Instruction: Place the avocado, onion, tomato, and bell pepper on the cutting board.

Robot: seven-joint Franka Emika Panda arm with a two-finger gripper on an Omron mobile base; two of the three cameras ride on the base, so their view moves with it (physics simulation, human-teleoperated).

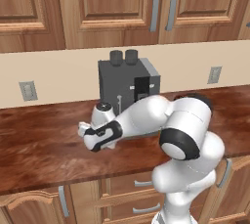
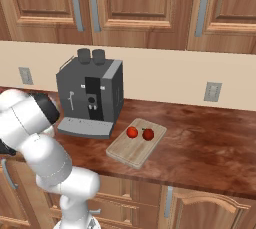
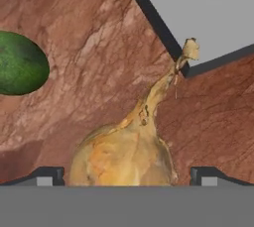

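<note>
A: Onion (image 3: pixel 124 154) is framed between the wide-spread fingers of the tool (image 3: pixel 126 176), beside the coffee machine (image 3: pixel 198 13).

B: Bulb should be gripped, not stalk, then carried to the cutting board (image 2: pixel 136 143).

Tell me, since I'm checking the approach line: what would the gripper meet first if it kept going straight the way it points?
The onion. In the hand view its bulb sits between the open gripper fingertips, stalk pointing away toward the coffee machine's grey base. The avocado lies off to one side. How close the onion is isn't clear.
</note>
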